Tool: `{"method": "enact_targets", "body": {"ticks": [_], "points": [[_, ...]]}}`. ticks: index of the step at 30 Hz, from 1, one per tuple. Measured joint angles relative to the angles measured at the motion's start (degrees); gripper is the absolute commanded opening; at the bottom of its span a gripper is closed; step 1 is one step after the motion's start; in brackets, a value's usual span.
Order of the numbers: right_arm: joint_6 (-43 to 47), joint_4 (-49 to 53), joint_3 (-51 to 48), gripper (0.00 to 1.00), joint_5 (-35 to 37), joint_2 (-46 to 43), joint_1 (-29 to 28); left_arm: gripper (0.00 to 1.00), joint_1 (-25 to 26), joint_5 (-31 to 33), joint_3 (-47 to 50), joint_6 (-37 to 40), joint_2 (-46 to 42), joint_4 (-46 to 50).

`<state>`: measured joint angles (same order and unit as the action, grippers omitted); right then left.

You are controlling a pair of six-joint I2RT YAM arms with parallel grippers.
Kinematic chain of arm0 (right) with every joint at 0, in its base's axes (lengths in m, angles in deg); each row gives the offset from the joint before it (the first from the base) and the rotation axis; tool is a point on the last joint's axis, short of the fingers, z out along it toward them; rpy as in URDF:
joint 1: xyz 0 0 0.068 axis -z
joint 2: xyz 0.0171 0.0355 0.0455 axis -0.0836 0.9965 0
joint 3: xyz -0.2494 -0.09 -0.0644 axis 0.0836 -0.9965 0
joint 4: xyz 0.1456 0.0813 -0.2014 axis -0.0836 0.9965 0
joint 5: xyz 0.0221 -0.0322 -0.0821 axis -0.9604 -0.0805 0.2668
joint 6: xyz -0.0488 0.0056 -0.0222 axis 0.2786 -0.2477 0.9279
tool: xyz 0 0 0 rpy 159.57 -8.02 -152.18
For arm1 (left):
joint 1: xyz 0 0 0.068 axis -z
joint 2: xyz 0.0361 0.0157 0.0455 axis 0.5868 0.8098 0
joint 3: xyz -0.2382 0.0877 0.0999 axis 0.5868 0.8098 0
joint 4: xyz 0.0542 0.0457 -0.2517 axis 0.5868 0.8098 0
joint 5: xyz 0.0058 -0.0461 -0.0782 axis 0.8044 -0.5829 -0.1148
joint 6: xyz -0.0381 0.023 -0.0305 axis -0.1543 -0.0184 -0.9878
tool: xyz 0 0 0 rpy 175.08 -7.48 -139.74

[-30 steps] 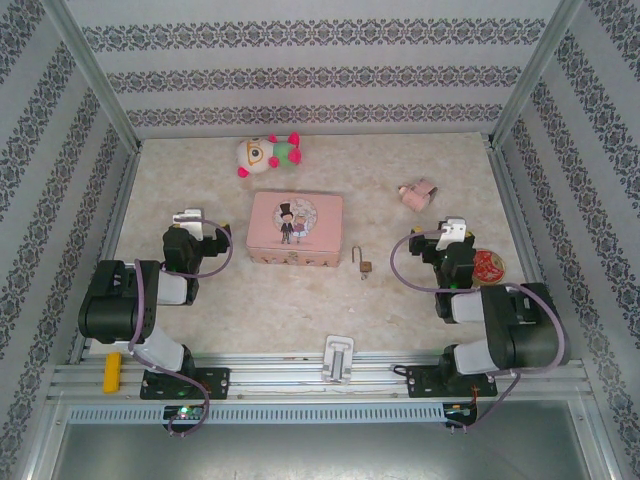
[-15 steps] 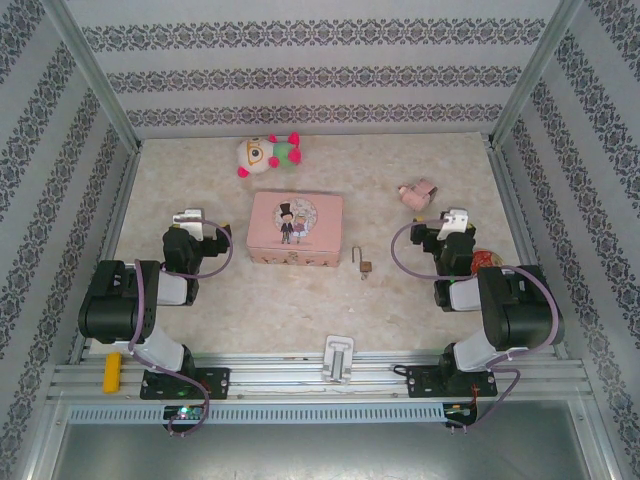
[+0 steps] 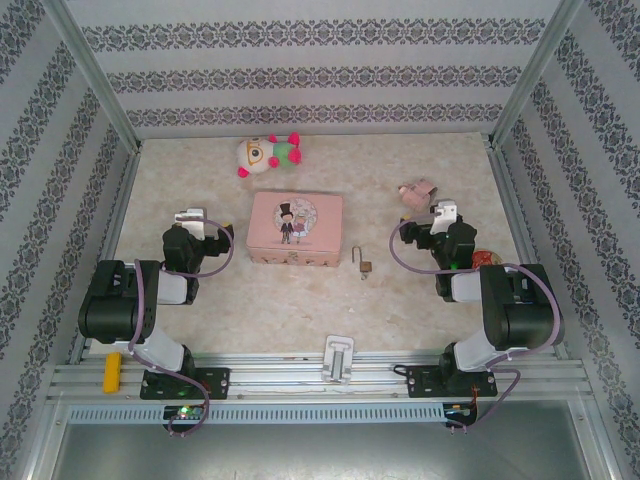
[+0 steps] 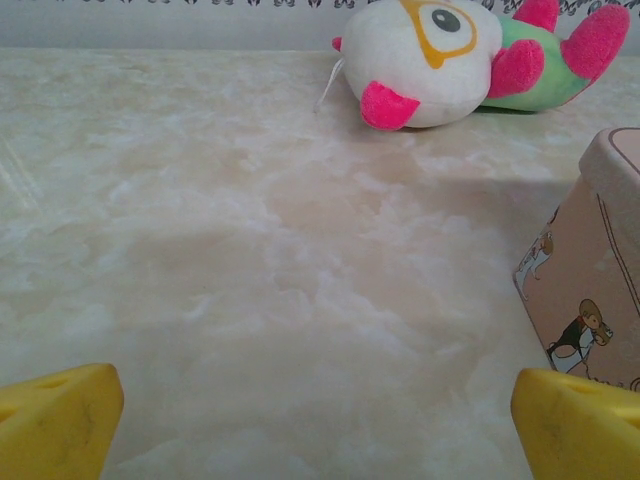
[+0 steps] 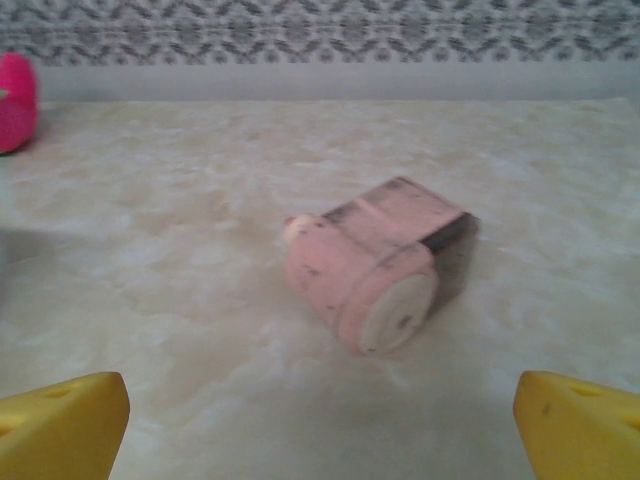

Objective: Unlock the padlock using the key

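Note:
The padlock (image 3: 364, 264), tiny and brass-coloured with a thin silver shackle, lies on the marbled table just right of the pink tin box (image 3: 295, 228). The key is too small to make out anywhere in these views. My left gripper (image 3: 190, 218) is left of the box, open, with bare table between its yellow fingertips (image 4: 60, 415). My right gripper (image 3: 443, 213) is well to the right of the padlock, open and empty. It faces a small pink toy (image 5: 375, 262) lying just ahead of its fingertips (image 5: 575, 420).
A white, green and pink plush toy (image 3: 268, 152) lies at the back behind the box. The small pink toy (image 3: 416, 191) is at the back right. A red round object (image 3: 487, 259) peeks out beside the right arm. A white bracket (image 3: 338, 357) and a yellow block (image 3: 113, 370) sit on the front rail.
The right arm has pushed its gripper further back and a little left, toward the small pink toy. The left arm, padlock and box have not moved.

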<state>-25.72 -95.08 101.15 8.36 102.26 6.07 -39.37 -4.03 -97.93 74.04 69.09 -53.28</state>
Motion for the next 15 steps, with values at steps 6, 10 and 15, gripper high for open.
{"method": "enact_targets", "body": {"ticks": [6, 10, 15], "points": [[-1.1, 0.5, 0.0, 0.98, 7.1, 0.0, -0.4, 0.99, 0.0, 0.0, 0.0, 0.0, 0.0, 0.0], [-1.1, 0.5, 0.0, 0.98, 8.6, 0.0, -0.4, 0.99, 0.0, 0.0, 0.0, 0.0, 0.0, 0.0], [-1.1, 0.7, 0.0, 0.98, 9.5, 0.0, -0.4, 0.99, 0.0, 0.0, 0.0, 0.0, 0.0, 0.0]]}}
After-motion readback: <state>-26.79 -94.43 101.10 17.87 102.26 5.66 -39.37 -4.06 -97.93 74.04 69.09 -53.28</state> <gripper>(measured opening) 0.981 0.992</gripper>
